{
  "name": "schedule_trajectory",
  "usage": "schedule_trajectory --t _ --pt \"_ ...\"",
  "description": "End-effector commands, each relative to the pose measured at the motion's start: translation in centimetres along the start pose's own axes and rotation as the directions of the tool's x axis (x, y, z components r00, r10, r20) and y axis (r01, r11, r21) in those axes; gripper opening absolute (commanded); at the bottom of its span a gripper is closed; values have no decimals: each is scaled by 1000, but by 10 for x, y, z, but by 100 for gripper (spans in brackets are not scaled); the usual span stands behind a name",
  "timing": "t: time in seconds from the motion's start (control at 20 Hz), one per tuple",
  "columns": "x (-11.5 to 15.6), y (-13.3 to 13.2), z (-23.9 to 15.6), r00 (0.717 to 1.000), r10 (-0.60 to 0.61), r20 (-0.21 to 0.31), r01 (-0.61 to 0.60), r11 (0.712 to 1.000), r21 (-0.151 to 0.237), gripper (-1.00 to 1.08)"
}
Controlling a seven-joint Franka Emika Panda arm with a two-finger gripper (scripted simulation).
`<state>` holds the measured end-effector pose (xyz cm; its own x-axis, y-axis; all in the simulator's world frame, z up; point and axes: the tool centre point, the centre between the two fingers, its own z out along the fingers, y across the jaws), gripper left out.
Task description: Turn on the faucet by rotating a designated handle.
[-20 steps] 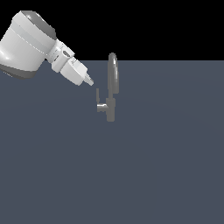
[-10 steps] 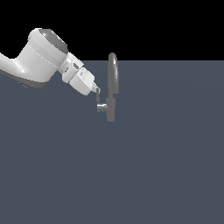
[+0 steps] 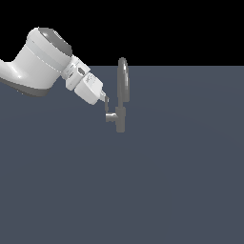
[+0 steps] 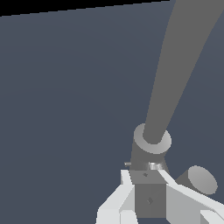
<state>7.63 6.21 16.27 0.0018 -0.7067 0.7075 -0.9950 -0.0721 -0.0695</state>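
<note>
Reaching down at a slant, the end effector (image 3: 105,99) is spreading its fingers (image 4: 127,179) around the handle (image 3: 109,116), just below its tips beside the faucet (image 3: 122,90). Pushing off-centre is risking the thin lever slipping free unturned.

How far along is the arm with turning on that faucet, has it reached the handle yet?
Done: the gripper has reached the handle on the exterior view's left of the faucet. In hand: in the wrist view the fingers sit on either side of the handle, seemingly touching it. Left: the rotation itself; nothing visible shows the faucet is on.
</note>
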Motion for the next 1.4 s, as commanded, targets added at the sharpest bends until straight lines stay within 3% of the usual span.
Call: schedule_trajectory --t 0.0,0.4,0.5,1.35 --pt "2 7 -1 1000 0 0 0 1000 0 -100" --pt "7 30 -6 1000 0 0 0 1000 0 -100" --pt "3 24 -6 1000 -5 2 5 1000 9 -100" --pt "-5 76 8 1000 0 0 0 1000 1 -100"
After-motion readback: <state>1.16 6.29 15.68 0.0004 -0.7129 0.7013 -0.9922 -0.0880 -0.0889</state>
